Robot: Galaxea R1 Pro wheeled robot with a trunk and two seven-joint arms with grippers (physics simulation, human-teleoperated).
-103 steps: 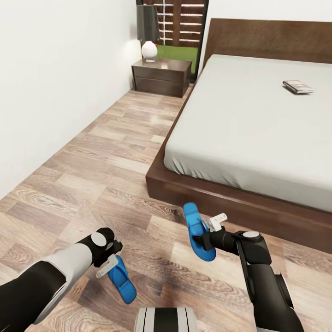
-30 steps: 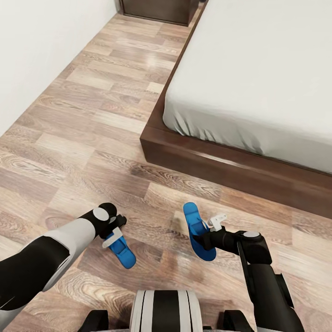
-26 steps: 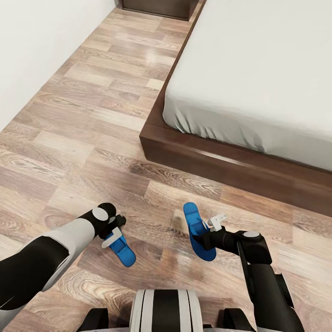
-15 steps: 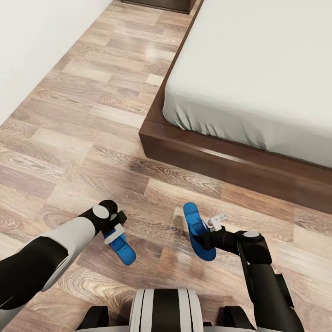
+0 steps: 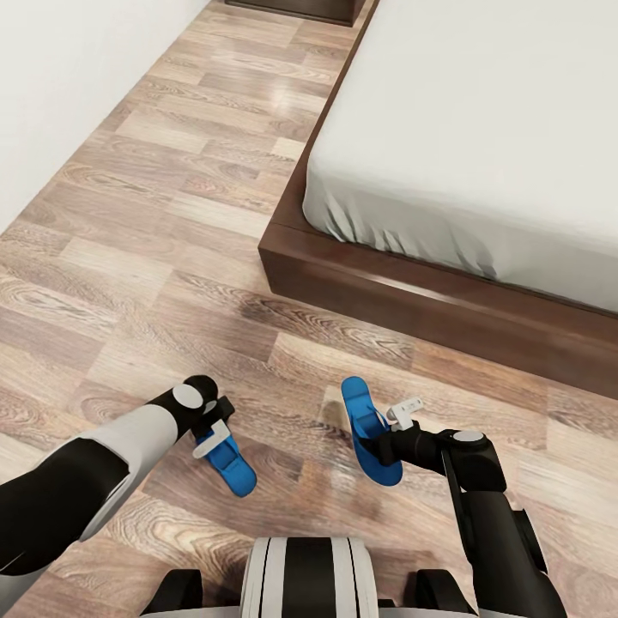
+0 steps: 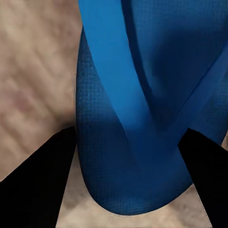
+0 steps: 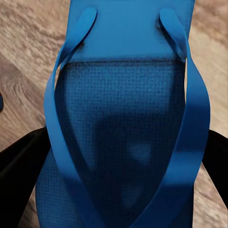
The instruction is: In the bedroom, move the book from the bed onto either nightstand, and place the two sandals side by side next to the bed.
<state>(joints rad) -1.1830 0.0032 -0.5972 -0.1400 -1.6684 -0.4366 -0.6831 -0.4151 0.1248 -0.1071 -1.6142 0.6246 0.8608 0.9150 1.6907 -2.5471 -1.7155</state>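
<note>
At the far left a white wall runs beside a wide strip of open wood floor. Lower down, the left fingers are clenched on one blue sandal, its sole sitting between the two dark fingers in the left wrist view. Near it, across a gap of bare floor, the right fingers are clenched on the second sandal, near the bed frame's front edge. The book is out of sight.
</note>
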